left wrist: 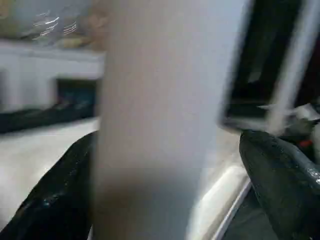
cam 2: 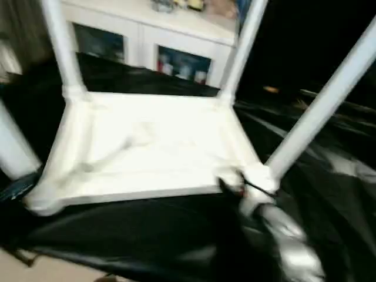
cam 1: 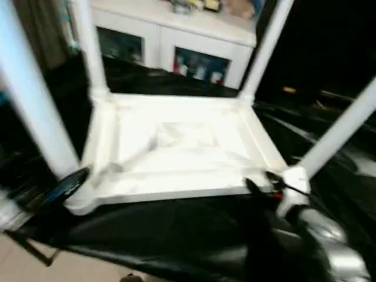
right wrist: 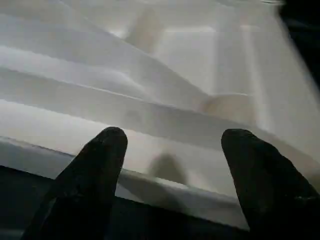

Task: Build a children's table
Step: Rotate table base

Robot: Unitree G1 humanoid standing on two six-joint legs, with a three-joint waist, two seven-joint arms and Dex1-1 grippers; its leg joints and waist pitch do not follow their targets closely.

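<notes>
Table: top (cam 1: 176,147) lies upside down on the black cloth (cam 1: 176,235), with four legs (cam 1: 264,50) standing up from its corner sockets.
Left claw (left wrist: 165,190): spread wide around the near-left leg (cam 1: 32,111); one finger (left wrist: 55,195) looks close against the leg, the other stands off it.
Right claw (right wrist: 172,170): partly open, holding nothing, poised at the near rim (right wrist: 150,135) beside the near-right leg (cam 1: 341,132).
Step, as I judge it: seating or checking the near legs.
Risk: a leg not fully home could lean or pop out if nudged sideways.
Risk: a push on the rim could slide the table on the slick cloth toward its near edge.
Risk: the left claw closing off-centre could tilt its leg.
</notes>
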